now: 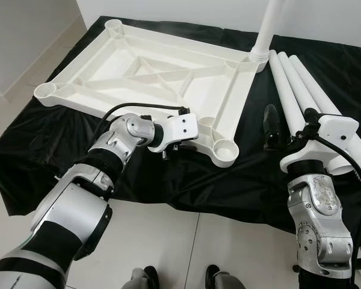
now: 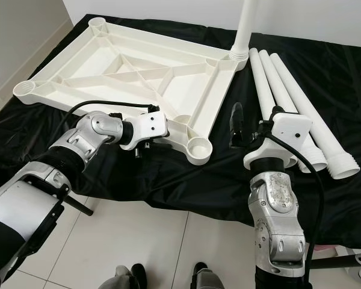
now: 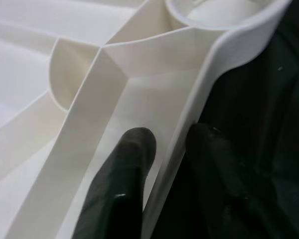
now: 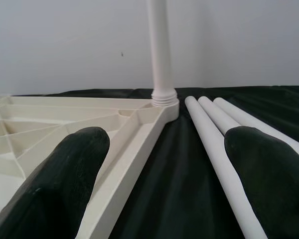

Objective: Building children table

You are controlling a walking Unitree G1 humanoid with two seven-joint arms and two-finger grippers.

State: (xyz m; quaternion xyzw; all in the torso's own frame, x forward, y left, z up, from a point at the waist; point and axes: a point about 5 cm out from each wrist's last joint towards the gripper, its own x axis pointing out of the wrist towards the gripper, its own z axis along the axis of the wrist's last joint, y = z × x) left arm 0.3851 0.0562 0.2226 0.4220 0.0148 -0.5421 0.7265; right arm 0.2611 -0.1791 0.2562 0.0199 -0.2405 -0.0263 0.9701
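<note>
Open black cloth [image 2: 225, 162] between tabletop [image 2: 138, 72] and loose legs [image 2: 289, 96]

1. the white plastic table top [image 1: 150, 72] lies upside down on a black cloth [image 1: 168, 174] on a table. you can see its ribs, which cross in the middle.
2. it has a round socket at each corner. the near right socket [image 1: 225, 150] is open, and so are the near left one [image 1: 46, 90] and the far left one [image 1: 114, 25].
3. one white leg [image 1: 268, 27] stands straight up in the far right socket.
4. three more white legs [image 1: 301, 84] lie side by side on the cloth, just to the right of the table top. they touch each other, and their wide ribbed ends point to the near side.
</note>
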